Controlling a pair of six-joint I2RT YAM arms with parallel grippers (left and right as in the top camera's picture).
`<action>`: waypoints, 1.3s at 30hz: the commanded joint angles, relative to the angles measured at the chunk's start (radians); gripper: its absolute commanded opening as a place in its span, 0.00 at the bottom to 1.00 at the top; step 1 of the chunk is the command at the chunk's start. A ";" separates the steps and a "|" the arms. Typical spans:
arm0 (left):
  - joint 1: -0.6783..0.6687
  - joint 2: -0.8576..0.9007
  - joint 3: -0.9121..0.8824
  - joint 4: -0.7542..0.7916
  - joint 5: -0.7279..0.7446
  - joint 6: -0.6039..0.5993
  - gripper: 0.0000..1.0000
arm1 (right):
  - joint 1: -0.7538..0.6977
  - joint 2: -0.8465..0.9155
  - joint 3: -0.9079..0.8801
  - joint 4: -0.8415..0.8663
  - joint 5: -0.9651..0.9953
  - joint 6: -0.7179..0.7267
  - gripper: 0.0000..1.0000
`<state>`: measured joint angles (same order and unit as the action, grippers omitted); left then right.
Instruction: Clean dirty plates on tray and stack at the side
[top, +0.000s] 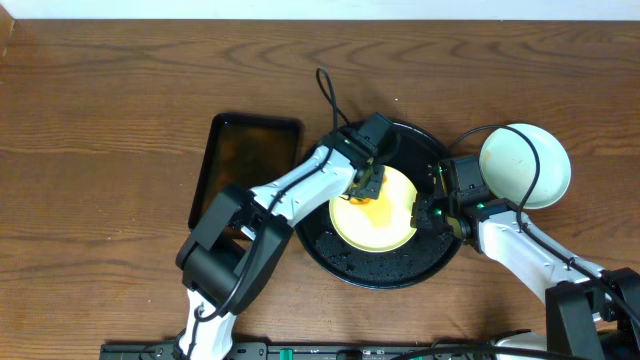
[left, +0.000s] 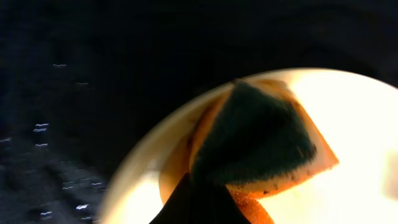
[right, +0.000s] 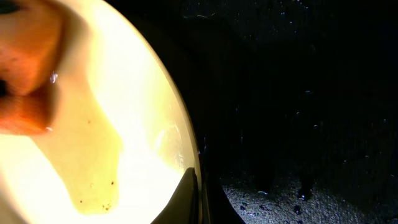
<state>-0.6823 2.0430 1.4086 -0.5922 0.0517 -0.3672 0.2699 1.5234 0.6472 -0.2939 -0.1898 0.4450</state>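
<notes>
The pale yellow plate (top: 385, 225) stands tilted in the round black tray (top: 370, 268). My left gripper (top: 370, 183) is shut on an orange sponge (top: 362, 200) with a dark green scrub side and presses it against the plate's upper face. In the left wrist view the sponge (left: 261, 143) lies on the plate (left: 354, 118) above my finger (left: 199, 202). My right gripper (top: 420, 212) is shut on the plate's right rim; in the right wrist view its jaws (right: 189, 199) pinch the rim of the plate (right: 124, 124), which carries small brown specks. A whitish plate (top: 525, 165) lies right of the tray.
A dark brown rectangular tray (top: 245, 165) lies left of the black tray. The black tray's floor is wet with droplets (right: 298, 186). A black cable loops above the left wrist. Whether another plate lies under the whitish one cannot be told.
</notes>
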 joint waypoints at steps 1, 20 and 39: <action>0.039 -0.037 -0.002 -0.040 -0.124 -0.005 0.07 | 0.010 0.002 -0.002 -0.024 0.039 0.008 0.01; 0.205 -0.303 -0.002 -0.235 -0.124 -0.040 0.07 | 0.010 -0.001 -0.002 0.115 0.167 -0.053 0.01; 0.488 -0.303 -0.002 -0.332 -0.123 -0.102 0.07 | 0.010 -0.275 0.008 0.091 0.223 -0.224 0.01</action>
<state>-0.2066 1.7576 1.4052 -0.9173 -0.0593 -0.4530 0.2760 1.2869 0.6468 -0.1982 -0.0059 0.2600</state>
